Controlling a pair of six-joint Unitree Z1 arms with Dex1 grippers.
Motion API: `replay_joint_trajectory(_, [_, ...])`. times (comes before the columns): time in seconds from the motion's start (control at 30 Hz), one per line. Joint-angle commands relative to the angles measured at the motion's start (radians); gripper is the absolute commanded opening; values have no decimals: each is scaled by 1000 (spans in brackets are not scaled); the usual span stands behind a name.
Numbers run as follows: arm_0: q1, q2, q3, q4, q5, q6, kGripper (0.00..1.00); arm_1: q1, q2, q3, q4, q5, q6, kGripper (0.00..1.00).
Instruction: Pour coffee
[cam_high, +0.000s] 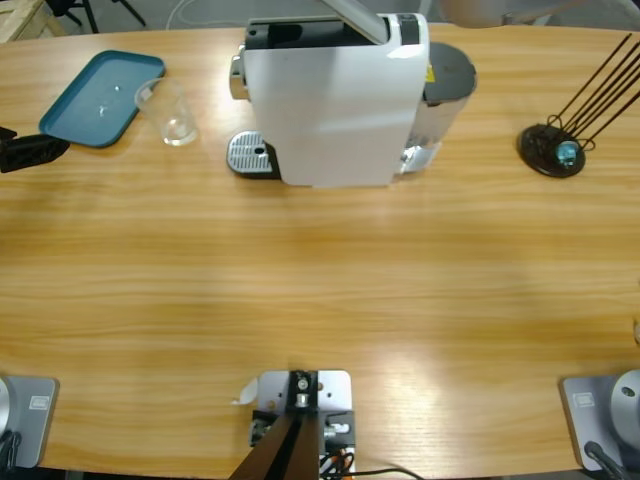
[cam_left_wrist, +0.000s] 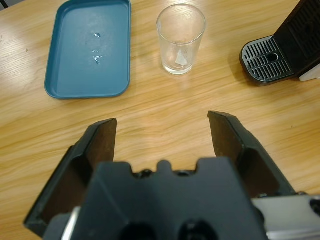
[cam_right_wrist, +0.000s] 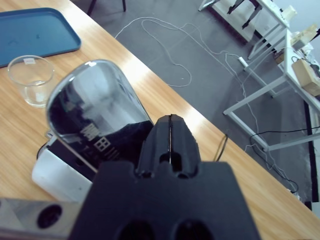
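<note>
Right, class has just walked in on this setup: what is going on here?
A two-armed robot is set up to pour coffee, but neither arm holds anything. The left pincer hangs open over the table, facing an apparently empty glass that stands between a blue tray and the coffee machine's drip grate. The right pincer is shut, above the top of the coffee machine. The glass is not under the spout.
</note>
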Motion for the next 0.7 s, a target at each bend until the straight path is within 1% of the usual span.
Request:
replay_joint_trajectory(0.03, [-1, 31, 9, -7, 12, -8, 784, 49, 169, 40, 6, 82, 55, 0])
replay_joint_trajectory(0.5, [-1, 24, 10, -7, 11, -8, 784, 49, 201, 173, -56, 107, 135, 0])
replay_joint_trajectory(0.7, [-1, 26, 10, -7, 10, -8, 784, 49, 226, 184, -68, 124, 140, 0])
